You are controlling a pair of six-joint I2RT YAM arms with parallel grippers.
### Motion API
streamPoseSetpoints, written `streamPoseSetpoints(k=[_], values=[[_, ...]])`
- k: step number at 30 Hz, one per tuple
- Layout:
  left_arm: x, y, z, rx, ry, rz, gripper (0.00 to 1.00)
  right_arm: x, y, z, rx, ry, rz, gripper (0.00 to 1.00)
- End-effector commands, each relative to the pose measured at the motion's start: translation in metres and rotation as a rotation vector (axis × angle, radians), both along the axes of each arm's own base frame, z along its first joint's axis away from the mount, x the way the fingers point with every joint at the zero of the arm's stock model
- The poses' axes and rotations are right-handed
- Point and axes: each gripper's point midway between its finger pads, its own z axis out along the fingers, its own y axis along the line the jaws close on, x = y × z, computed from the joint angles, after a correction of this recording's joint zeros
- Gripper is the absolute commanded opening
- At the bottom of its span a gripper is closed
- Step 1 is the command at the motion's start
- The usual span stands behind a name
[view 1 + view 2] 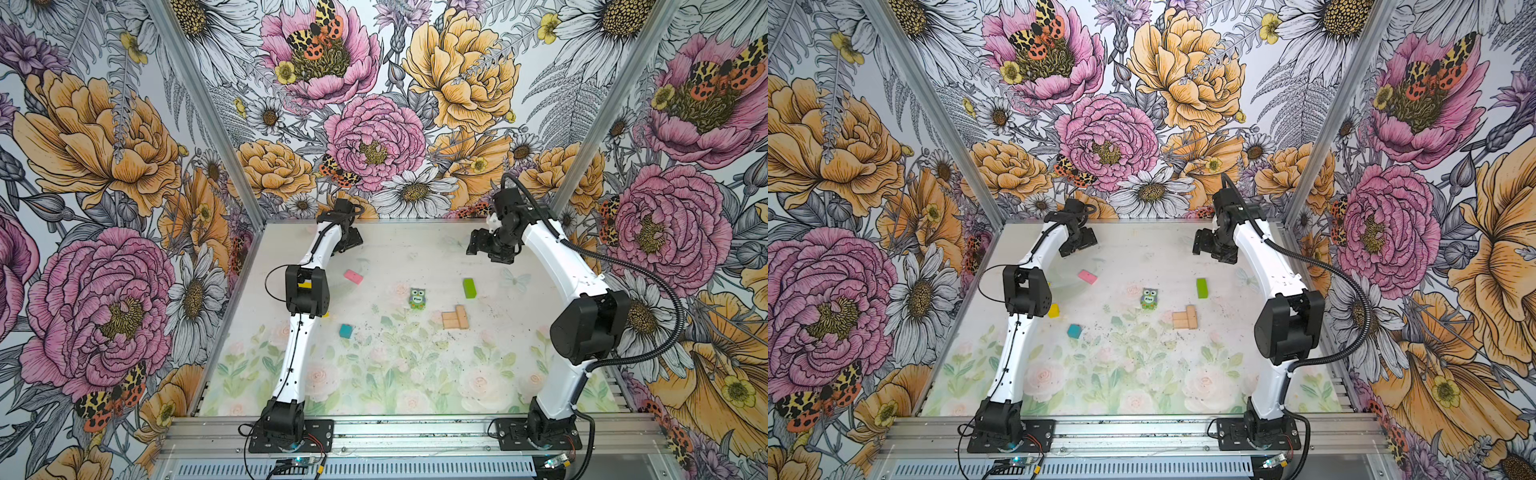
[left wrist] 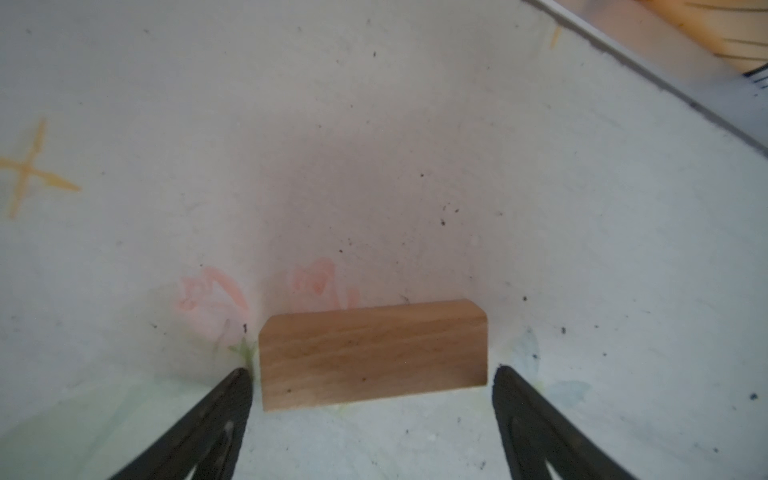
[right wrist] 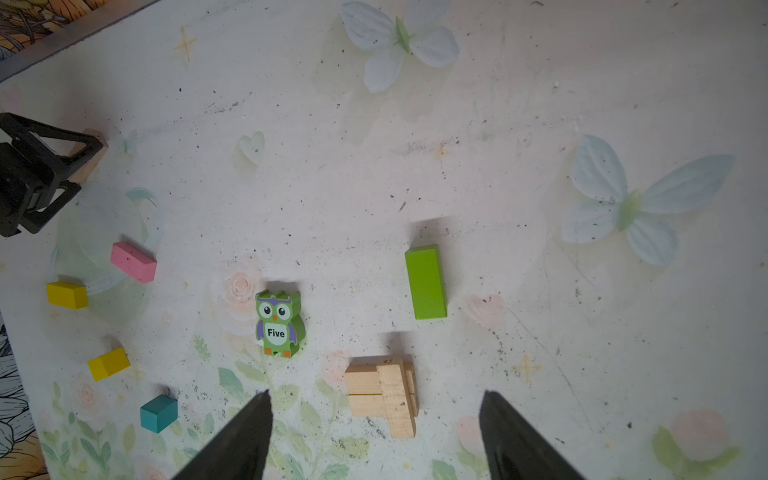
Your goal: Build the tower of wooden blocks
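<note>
The left pincer (image 2: 372, 370) sits low at the far left of the pale floral-printed tabletop (image 1: 374, 374). Its black fingers (image 2: 232, 399) stand apart on either side of a plain tan oblong wooden bar (image 2: 374, 353). The bar lies flat between the tips, with a thin gap showing at each end.

The right pincer (image 3: 376, 392) hangs above the far right of the table, its jaws apart and holding nothing.

The start of the wood block tower, a cluster of plain tan wooden bars (image 1: 455, 318), lies at mid-right, well apart from both pincers. A lime-green painted bar (image 1: 469, 288) lies just behind the cluster and a green owl-printed piece (image 1: 417, 298) to its left. Farther left lie a pink bar (image 1: 353, 276), a teal cube (image 1: 345, 331) and two yellow cubes (image 3: 66, 295) (image 3: 109, 363), all loose on the tabletop.
</note>
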Motion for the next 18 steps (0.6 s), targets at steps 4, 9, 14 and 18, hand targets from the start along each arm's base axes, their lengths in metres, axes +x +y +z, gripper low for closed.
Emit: streamPoseSetpoints(k=[4,9,14,18], values=[[0.0021,0.0034,-0.0017,0.005,-0.003,-0.003,0.86,-0.0045,-0.0001,0.0116,0.015,-0.024,0.001,0.81],[0.0015,0.0049,-0.0029,0.008,0.002,-0.010,0.83,-0.0046,-0.0004,0.0126,0.016,-0.026,0.000,0.81],[0.0021,0.0037,-0.0010,0.012,-0.002,-0.024,0.77,-0.0052,0.0004,0.0131,0.019,-0.026,0.003,0.81],[0.0023,0.0032,0.0036,0.028,-0.008,-0.042,0.77,-0.0049,0.0007,0.0150,0.020,-0.031,0.005,0.81]])
